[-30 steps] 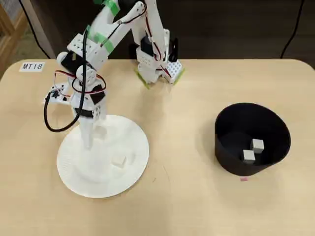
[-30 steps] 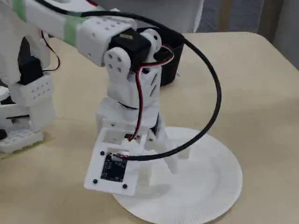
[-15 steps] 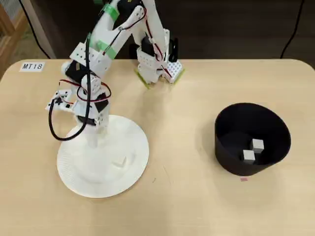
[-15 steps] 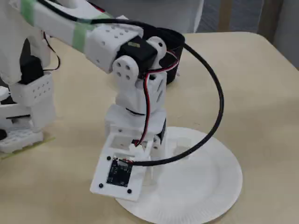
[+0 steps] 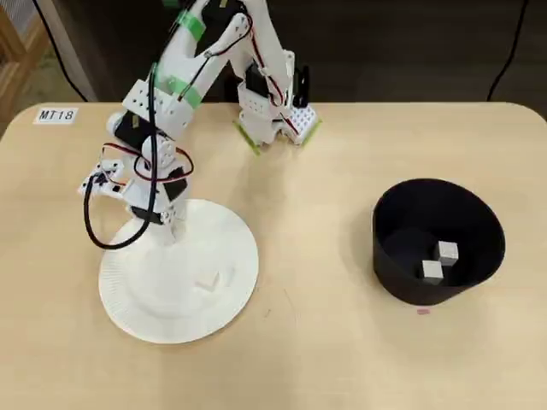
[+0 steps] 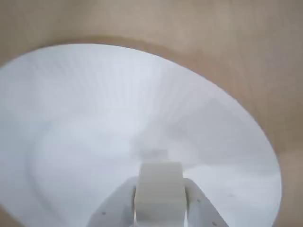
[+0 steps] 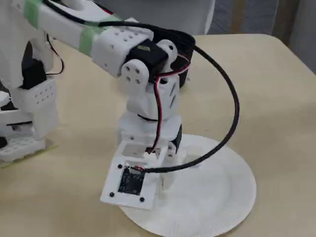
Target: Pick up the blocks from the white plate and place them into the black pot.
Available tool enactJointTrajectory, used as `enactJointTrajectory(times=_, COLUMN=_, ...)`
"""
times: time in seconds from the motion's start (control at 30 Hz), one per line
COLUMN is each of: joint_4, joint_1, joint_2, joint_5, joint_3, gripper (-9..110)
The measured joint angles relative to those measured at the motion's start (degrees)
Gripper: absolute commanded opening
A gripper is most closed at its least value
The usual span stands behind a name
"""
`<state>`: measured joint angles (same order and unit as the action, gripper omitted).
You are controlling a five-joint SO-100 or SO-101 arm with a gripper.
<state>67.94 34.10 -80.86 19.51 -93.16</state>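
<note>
My gripper (image 6: 160, 210) is shut on one off-white block (image 6: 160, 182), held between its white fingers (image 6: 116, 205) just above the white plate (image 6: 85, 118). In the overhead view the gripper (image 5: 167, 229) hangs over the upper left part of the plate (image 5: 244, 256). Another pale block (image 5: 208, 282) lies near the plate's middle. The black pot (image 5: 402, 213) stands at the right with two blocks (image 5: 447, 251) (image 5: 432, 271) inside. In the fixed view the gripper (image 7: 167, 178) is low over the plate (image 7: 217, 197); the held block is hidden there.
The arm's base (image 5: 273, 115) is clamped at the table's far edge. A label reading MT18 (image 5: 57, 114) sits at the far left corner. Bare tabletop (image 5: 316, 256) lies between plate and pot.
</note>
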Motion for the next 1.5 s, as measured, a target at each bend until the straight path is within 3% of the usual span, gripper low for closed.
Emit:
enactJointTrajectory(times=0.2, joint_4=-1.14, joint_1=-8.96, joint_2=-22.68, joint_5=-6.42, joint_3=0.00, gripper=-2)
enactJointTrajectory(times=0.4, joint_4=-1.05, joint_1=-29.44, joint_2=-43.68, joint_5=-15.64, joint_3=-7.56, gripper=-2)
enactJointTrajectory(times=0.63, joint_4=-9.67, joint_1=-58.71, joint_2=-46.41, joint_5=-16.08, joint_3=-12.39, gripper=-2)
enactJointTrajectory(times=0.73, joint_4=-16.61, joint_1=-66.09, joint_2=-45.18, joint_5=-14.68, joint_3=-16.00, gripper=-2)
enactJointTrajectory(times=1.2, joint_4=-27.42, joint_1=-72.16, joint_2=-29.97, joint_5=-11.60, joint_3=-16.61, gripper=-2)
enactJointTrajectory(times=1.33, joint_4=-26.02, joint_1=-72.07, joint_2=-29.79, joint_5=-11.51, joint_3=-16.70, gripper=23)
enactJointTrajectory(times=1.5, joint_4=-22.24, joint_1=-71.37, joint_2=-29.79, joint_5=-10.81, joint_3=-16.70, gripper=28)
